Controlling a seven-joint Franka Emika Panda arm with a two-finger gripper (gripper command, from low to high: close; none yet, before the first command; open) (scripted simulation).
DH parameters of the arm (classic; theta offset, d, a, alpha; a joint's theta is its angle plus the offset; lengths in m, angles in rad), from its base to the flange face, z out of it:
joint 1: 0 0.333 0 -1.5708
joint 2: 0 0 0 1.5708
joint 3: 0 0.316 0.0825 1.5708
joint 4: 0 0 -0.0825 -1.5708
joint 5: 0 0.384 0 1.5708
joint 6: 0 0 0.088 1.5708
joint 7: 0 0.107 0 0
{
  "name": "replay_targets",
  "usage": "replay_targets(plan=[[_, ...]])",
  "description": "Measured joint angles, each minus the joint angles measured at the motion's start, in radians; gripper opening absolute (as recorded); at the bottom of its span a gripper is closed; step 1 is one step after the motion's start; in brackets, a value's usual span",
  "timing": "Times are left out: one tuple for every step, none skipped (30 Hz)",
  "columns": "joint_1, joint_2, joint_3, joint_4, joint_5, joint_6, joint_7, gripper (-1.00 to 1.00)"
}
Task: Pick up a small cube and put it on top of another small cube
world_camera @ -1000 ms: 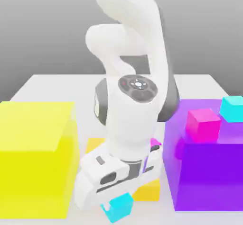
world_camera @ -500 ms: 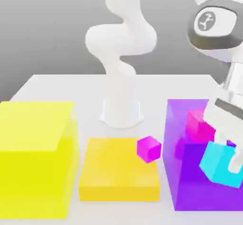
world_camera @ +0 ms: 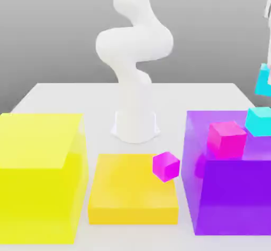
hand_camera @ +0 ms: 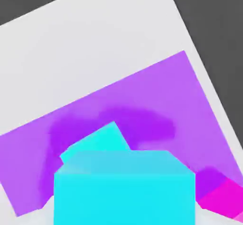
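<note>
White two-finger gripper (world_camera: 269, 75) was clamped on the small cyan cube (hand_camera: 124, 198), aloft above the matching small cyan cube (world_camera: 259, 121) on the big purple box (world_camera: 227, 197). Risk: off-centre or twisted release could topple it, judging by the mismatched angles.

Four cubes (world_camera: 259, 122), three boxes (world_camera: 37, 202)

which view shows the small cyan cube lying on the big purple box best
The exterior view: there the small cyan cube stands out on the big purple box, its top and a side in sight. The hand view shows only a corner of it, behind the held cyan cube.
</note>
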Motion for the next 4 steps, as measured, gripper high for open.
replay_targets(plan=[[0.000,0.015,0.005,-0.026,0.000,0.040,0.002,-1.00],[0.000,0.022,0.008,-0.040,0.001,0.062,0.002,1.00],[0.000,0.022,0.008,-0.040,0.001,0.062,0.002,1.00],[0.000,0.022,0.008,-0.040,0.001,0.062,0.002,1.00]])
